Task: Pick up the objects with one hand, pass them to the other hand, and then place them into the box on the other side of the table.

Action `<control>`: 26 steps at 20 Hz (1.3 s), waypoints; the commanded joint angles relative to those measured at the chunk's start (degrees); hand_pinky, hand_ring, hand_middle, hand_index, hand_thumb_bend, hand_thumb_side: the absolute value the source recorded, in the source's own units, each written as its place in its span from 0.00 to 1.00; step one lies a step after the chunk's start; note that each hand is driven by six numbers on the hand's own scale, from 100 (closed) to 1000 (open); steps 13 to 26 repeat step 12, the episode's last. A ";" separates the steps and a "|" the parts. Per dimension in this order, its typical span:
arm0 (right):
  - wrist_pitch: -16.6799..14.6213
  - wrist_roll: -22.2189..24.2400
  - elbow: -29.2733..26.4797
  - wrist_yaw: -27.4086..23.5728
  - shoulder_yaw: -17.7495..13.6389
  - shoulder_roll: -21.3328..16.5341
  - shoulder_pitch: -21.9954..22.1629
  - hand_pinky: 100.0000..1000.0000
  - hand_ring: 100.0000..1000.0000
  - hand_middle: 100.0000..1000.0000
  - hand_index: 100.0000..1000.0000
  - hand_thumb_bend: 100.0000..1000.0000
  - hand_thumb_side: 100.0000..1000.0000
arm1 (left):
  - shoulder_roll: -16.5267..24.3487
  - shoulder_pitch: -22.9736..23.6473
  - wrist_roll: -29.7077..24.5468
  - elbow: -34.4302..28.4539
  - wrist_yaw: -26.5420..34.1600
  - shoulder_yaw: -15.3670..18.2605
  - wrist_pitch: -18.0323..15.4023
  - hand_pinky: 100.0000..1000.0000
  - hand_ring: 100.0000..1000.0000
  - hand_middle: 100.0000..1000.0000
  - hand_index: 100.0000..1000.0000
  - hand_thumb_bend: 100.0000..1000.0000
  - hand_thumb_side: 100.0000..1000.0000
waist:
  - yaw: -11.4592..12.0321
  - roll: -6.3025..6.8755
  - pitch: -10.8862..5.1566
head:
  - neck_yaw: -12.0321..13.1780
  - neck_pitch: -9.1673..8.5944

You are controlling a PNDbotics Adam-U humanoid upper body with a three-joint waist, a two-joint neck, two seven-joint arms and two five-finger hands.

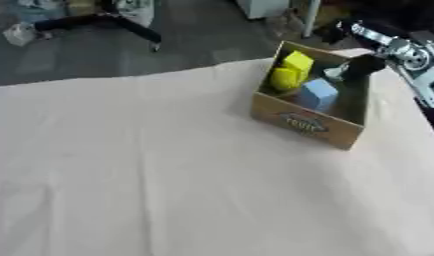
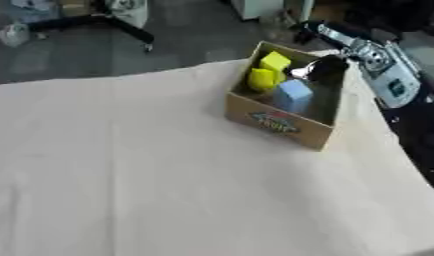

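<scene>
So the table [image 1: 124, 165] is covered in a plain beige cloth and nearly all of it is bare, tons of open room across the left and the near side. The only thing sitting on it is the cardboard box [image 1: 304, 125], way over at the far right corner, close to the table's back and right edges, turned a bit askew so one corner points toward the camera. It has a printed logo on the front wall and its top is open. Inside are two yellow blocks [image 1: 292, 70] stacked against the far-left wall and a pale blue cube [image 1: 319, 93] just beside them, nearer the front. The right hand [image 2: 328, 68] comes in from the upper right on a black and silver arm, reaching roughly level over the box's far-right rim, its dark end held above the box. Honestly can't tell whether its fingers are curled or straight. The left hand doesn't show at all.
</scene>
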 commanded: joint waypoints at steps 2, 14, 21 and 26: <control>3.84 -5.96 -10.29 -16.58 -4.47 -2.41 2.43 1.00 0.77 0.70 0.89 0.00 0.48 | 0.26 0.12 5.83 -1.53 0.26 2.64 4.82 0.65 0.59 0.55 0.72 0.65 0.54 | -0.08 0.75 0.03 | 3.24 -0.28; 4.45 -11.37 -33.66 -50.33 -12.23 -0.50 16.69 1.00 0.73 0.73 0.90 0.00 0.35 | -3.28 1.45 16.51 -2.33 14.27 8.55 5.92 0.62 0.60 0.57 0.74 0.47 0.59 | 0.01 0.72 0.27 | 9.35 -0.32; 4.45 -11.37 -33.66 -50.33 -12.23 -0.50 16.69 1.00 0.73 0.73 0.90 0.00 0.35 | -3.28 1.45 16.51 -2.33 14.27 8.55 5.92 0.62 0.60 0.57 0.74 0.47 0.59 | 0.01 0.72 0.27 | 9.35 -0.32; 4.45 -11.37 -33.66 -50.33 -12.23 -0.50 16.69 1.00 0.73 0.73 0.90 0.00 0.35 | -3.28 1.45 16.51 -2.33 14.27 8.55 5.92 0.62 0.60 0.57 0.74 0.47 0.59 | 0.01 0.72 0.27 | 9.35 -0.32</control>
